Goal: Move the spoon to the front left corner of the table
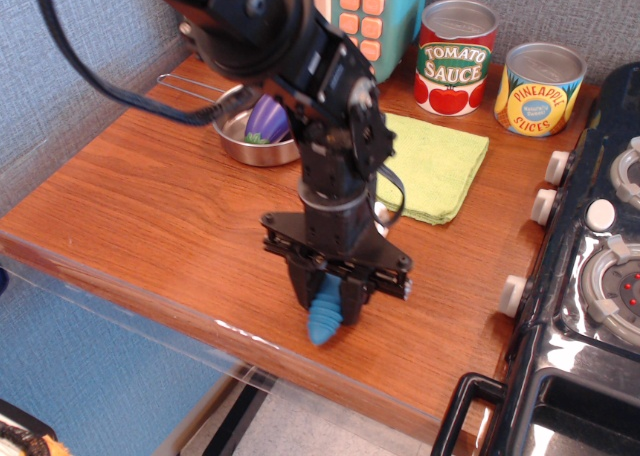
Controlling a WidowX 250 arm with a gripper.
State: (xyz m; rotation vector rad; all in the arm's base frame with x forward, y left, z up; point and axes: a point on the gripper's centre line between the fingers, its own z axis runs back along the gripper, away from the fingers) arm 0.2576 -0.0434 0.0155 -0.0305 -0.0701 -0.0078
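The spoon (324, 318) shows only as the end of its ribbed blue handle, poking out below the gripper near the table's front edge; its silver bowl is hidden behind the arm. My black gripper (330, 298) points down and is shut on the handle, which looks slightly raised off the reddish-brown wooden table (150, 216). The gripper stands right of the table's middle, near the front.
A steel pan (252, 134) holding a purple toy stands at the back left. A green cloth (440, 166) lies behind the arm. Tomato sauce can (456, 56) and pineapple can (540, 88) stand at the back. A black stove (590, 276) borders the right.
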